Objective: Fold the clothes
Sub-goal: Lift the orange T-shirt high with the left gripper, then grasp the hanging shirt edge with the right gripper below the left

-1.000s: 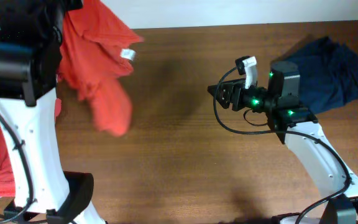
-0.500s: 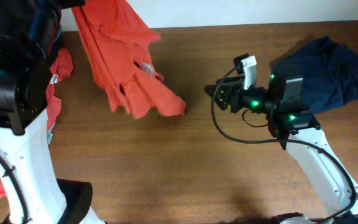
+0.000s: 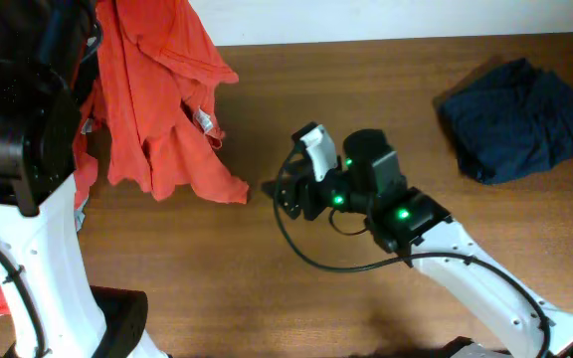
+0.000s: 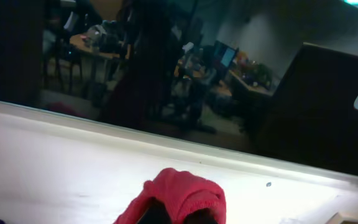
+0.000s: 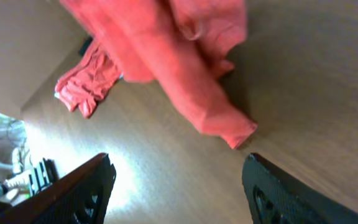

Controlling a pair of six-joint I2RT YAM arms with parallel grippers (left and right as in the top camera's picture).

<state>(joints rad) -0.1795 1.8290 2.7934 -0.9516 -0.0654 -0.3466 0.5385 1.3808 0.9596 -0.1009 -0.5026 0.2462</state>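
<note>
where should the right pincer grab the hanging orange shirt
Take the orange-red T-shirt by its lowest corner, which tapers to a free point well above the table. Come in from the shirt's right, through the air well above the wood: the open right pincer faces that corner, and higher up the cloth hangs bunched.
</note>
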